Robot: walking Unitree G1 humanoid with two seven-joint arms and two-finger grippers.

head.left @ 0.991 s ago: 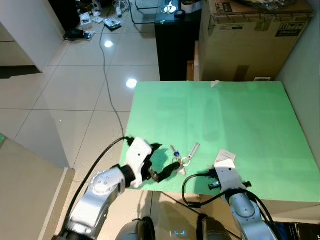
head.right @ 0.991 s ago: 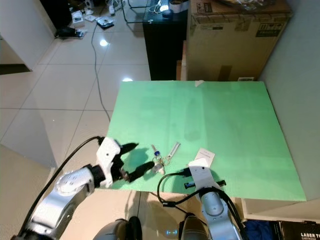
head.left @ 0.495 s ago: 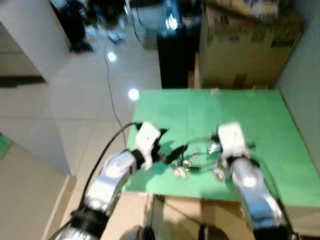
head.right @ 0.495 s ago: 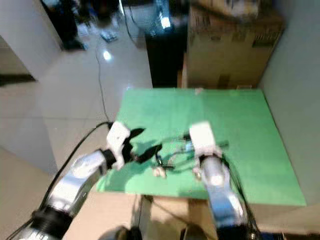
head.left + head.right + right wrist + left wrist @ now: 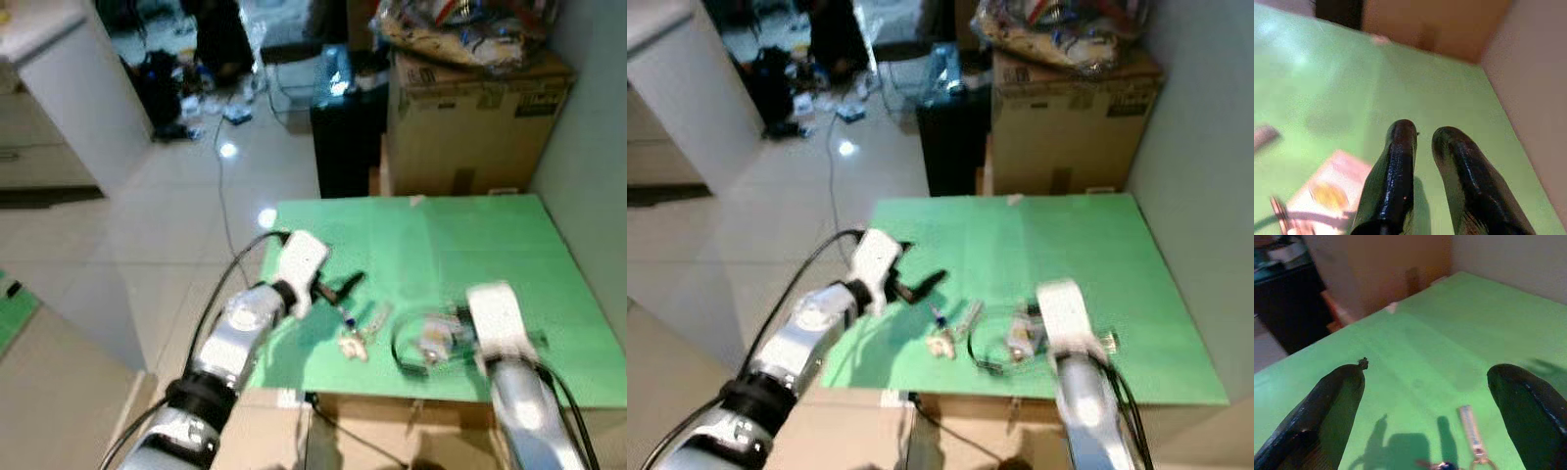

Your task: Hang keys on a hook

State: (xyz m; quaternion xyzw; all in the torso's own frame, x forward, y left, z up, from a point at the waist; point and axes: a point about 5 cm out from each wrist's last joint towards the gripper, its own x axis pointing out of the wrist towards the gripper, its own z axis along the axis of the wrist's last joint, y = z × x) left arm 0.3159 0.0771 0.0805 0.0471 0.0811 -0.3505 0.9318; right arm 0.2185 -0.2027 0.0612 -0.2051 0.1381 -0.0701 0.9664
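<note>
A bunch of keys (image 5: pixel 359 331) with a blue tag lies near the front edge of the green table (image 5: pixel 470 245). My left gripper (image 5: pixel 343 285) hovers just behind and to the left of the keys, open, with nothing between its fingers. In the left wrist view the fingers (image 5: pixel 1337 396) stand wide apart and one key (image 5: pixel 1471 431) lies on the green top below them. My right gripper (image 5: pixel 1420 133) is over the table's front right part, slightly open and empty, its fingers pointing across the table. The right arm's white wrist (image 5: pixel 493 315) covers it from above.
A white card (image 5: pixel 1327 191) lies on the table beside the right gripper. Behind the table stand a cardboard box (image 5: pixel 470 108) with a plastic bag on top and a black cabinet (image 5: pixel 343 137). A wall borders the table's right side. A cable (image 5: pixel 223 196) trails over the tiled floor at left.
The camera has tilted up, so more of the room shows. My left gripper has moved from the front edge farther onto the table. My right arm has risen over the table's front right.
</note>
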